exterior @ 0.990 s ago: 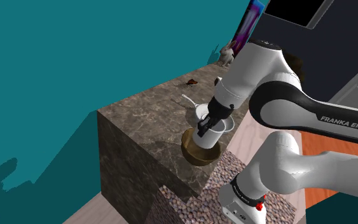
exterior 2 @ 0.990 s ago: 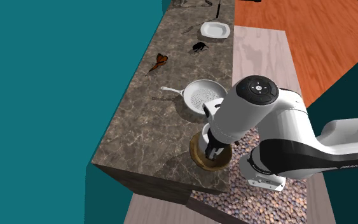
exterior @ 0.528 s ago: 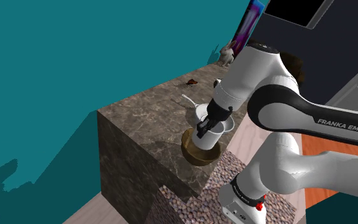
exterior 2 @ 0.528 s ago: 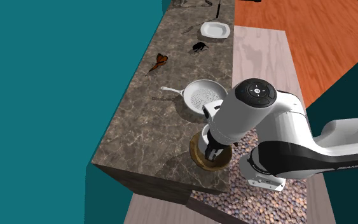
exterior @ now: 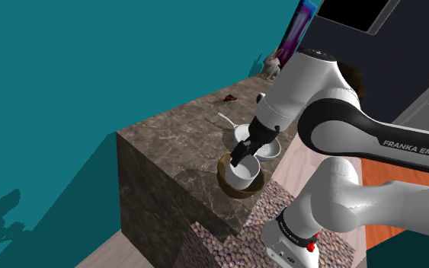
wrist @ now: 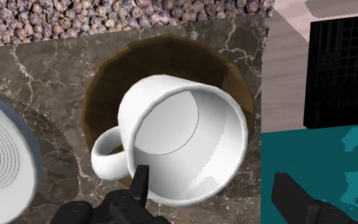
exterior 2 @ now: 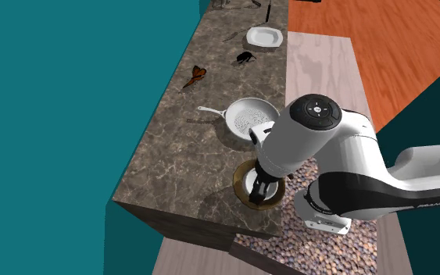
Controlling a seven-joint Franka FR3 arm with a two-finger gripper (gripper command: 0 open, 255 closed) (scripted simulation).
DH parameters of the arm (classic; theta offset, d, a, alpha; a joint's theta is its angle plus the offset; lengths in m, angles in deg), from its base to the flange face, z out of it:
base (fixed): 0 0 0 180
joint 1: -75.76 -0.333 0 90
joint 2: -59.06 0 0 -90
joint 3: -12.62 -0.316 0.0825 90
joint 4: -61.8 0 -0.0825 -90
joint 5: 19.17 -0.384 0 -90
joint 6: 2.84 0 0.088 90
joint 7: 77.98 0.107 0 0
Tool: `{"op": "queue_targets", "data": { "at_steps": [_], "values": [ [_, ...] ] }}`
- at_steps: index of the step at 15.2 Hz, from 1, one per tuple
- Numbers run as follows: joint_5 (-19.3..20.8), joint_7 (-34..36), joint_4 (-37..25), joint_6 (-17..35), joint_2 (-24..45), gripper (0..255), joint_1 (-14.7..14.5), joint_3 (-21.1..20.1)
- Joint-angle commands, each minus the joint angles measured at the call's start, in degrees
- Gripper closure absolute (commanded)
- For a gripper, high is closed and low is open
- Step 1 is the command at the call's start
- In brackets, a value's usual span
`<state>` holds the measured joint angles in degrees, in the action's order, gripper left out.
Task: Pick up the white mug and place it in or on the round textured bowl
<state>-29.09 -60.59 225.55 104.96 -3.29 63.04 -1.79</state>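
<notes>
The white mug (wrist: pixel 184 137) lies tilted in the round brown bowl (wrist: pixel 107 83), its mouth facing the hand and its handle towards the white pan. My gripper (wrist: pixel 215 197) hangs just above it, open. One finger (wrist: pixel 139 184) stands by the mug's rim and the other (wrist: pixel 298 197) is well clear of it. In the shoulder view the mug (exterior: pixel 240 175) rests inside the bowl (exterior: pixel 244 192) under the gripper (exterior: pixel 243 156). From the second exterior view the arm covers only part of the mug (exterior 2: pixel 249 183) and the bowl (exterior 2: pixel 241 191).
The bowl sits near the corner of the marble counter (exterior 2: pixel 179 164), close to its edge. A white frying pan (exterior 2: pixel 249 117) lies right behind the bowl. Farther along are a brown object (exterior 2: pixel 195 76), a small black object (exterior 2: pixel 246 56) and a white plate (exterior 2: pixel 262 36).
The fingers have opened and let go of the mug. The mug has dropped from its raised, held position down into the bowl.
</notes>
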Motion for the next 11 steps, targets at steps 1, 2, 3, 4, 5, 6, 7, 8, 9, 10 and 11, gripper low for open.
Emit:
{"op": "queue_targets", "data": {
  "at_steps": [1,2,3,4,5,6,7,8,9,10,11],
  "values": [
    [0.59,0.0,-2.74,-3.43,-0.7,0,0.23,0.63],
    [0.92,0.03,-4.61,-5.4,-0.81,0,0.38,0.97],
    [1.17,0.06,-6.11,-6.9,-0.82,0,0.49,1.22],
    [1.18,0.07,-6.11,-6.9,-0.82,0,0.48,1.22],
    [1.18,0.07,-6.11,-6.9,-0.83,0,0.48,1.23],
    [1.18,0.07,-6.11,-6.9,-0.82,0,0.48,1.23],
    [1.18,0.07,-6.11,-6.9,-0.82,0,0.48,1.23],
    [1.18,0.07,-6.11,-6.9,-0.82,0,0.48,1.23],
    [1.18,0.07,-6.11,-6.9,-0.82,0,0.48,1.23],
    [1.18,0.07,-6.11,-6.9,-0.82,0,0.48,1.23],
    [1.18,0.07,-6.1,-6.89,-0.82,0,0.48,1.22]
  ]
}}
